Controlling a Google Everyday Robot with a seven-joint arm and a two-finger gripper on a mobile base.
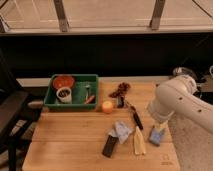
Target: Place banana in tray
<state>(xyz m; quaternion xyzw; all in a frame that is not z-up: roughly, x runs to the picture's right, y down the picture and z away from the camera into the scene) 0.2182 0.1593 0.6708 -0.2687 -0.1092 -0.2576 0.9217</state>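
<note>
The banana is pale yellow and lies on the wooden table near the front, right of centre. The green tray stands at the table's back left and holds a red bowl, a white cup and a small orange item. My white arm reaches in from the right. My gripper hangs at its lower end, well above a blue sponge and a little right of the banana.
An orange fruit sits near the tray's right corner. A dark reddish bunch, a black utensil, a crumpled bluish wrapper and a black packet lie mid-table. A dark chair stands at the left.
</note>
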